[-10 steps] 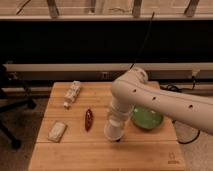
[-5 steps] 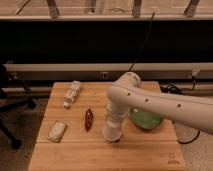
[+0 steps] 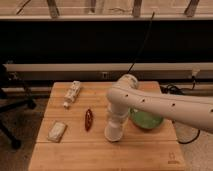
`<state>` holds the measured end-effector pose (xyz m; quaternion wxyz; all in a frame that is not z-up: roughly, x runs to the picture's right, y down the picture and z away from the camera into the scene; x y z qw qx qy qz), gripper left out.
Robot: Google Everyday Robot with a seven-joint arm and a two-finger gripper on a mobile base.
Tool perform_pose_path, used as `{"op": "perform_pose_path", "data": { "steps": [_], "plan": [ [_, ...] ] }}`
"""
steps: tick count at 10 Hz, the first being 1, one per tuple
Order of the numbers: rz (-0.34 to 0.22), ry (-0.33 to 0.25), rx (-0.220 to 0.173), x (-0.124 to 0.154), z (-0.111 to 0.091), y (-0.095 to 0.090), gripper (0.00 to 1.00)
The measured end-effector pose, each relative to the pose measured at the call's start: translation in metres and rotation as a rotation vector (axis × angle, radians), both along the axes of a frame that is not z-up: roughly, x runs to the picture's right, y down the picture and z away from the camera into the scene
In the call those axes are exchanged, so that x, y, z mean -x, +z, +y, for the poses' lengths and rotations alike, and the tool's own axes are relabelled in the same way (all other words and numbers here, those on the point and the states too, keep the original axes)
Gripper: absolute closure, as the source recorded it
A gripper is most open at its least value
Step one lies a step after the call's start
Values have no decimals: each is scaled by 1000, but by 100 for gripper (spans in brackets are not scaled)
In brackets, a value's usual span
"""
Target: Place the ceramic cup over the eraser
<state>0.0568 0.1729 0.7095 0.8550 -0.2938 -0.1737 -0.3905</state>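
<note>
**A:** Start at the left. What lies on the counter (image 3: 75, 155)?

**B:** Near the front-left there is a pale whitish block (image 3: 57, 131), lying flat and slightly askew. Behind it, closer to the back edge, a pale elongated object (image 3: 72, 94) lies at an angle, well apart from the block.

**A:** And toward the middle?

**B:** A slim dark-red object (image 3: 88, 119) lies roughly lengthwise front to back, between the pale block and the arm's lower end.

**A:** Where is the hand?

**B:** The white arm (image 3: 165, 105) comes in from the right edge, bends near the counter's centre, and points straight down. The hand (image 3: 114, 134) sits at its lower end, well above the counter, just right of the dark-red object. I cannot tell whether it is wide, narrow, or holding anything; the white shapes there blend together.

**A:** The ceramic cup? The eraser?

**B:** I cannot make out either one separately. Any white cup at the arm's tip cannot be told from the arm itself, and no small black block shows.

**A:** And further right?

**B:** A wide green bowl (image 3: 146, 120) sits just beside the arm's lower section, partly covered by the arm.
</note>
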Motion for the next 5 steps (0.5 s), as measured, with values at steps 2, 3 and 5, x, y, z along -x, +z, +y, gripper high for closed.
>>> {"op": "perform_pose_path", "data": {
  "steps": [2,3,5],
  "plan": [
    [9,7,-5,-9,-2,2,20],
    [6,6,-6,-12,-4,2,20],
    [-4,0,-11,-1,-8,1,20]
  ]
}}
